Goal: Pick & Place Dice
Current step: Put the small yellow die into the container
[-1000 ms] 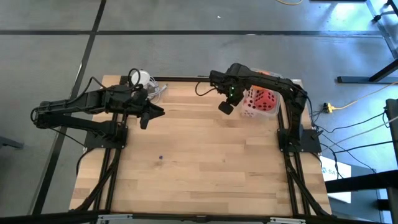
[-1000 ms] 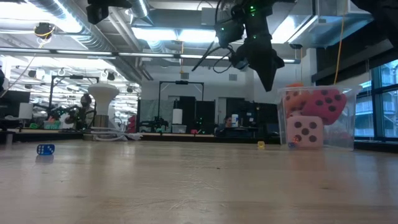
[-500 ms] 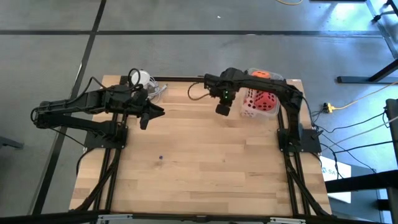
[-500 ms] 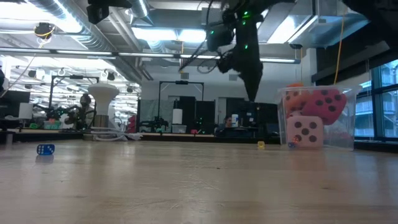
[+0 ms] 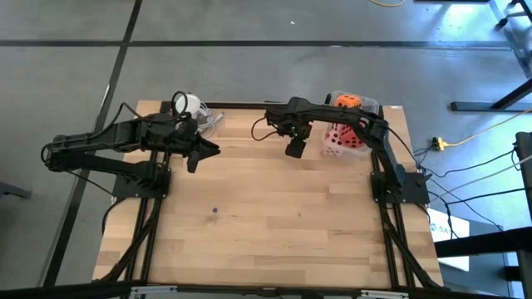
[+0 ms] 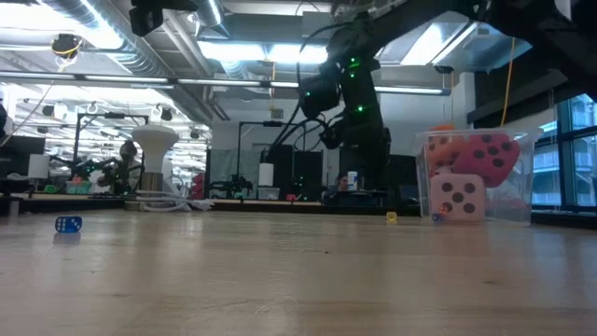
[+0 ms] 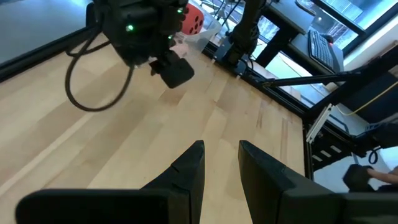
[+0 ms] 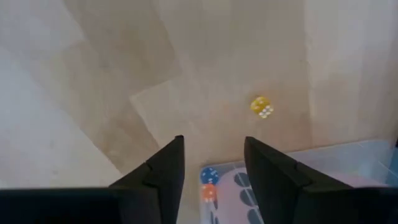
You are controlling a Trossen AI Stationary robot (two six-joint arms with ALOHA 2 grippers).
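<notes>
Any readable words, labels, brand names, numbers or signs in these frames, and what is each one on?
No lettering can be read anywhere.
White sheet at the table's right edge, high view: printed marks too small to read.
pink die in the clear bin: dark pips only, five on the face shown.
small yellow die on the table: pale pips, no text.

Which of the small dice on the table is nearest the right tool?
The small yellow die with white pips, lying on the wood just ahead of the right tool; the small blue die sits far off toward the table's other side.
</notes>
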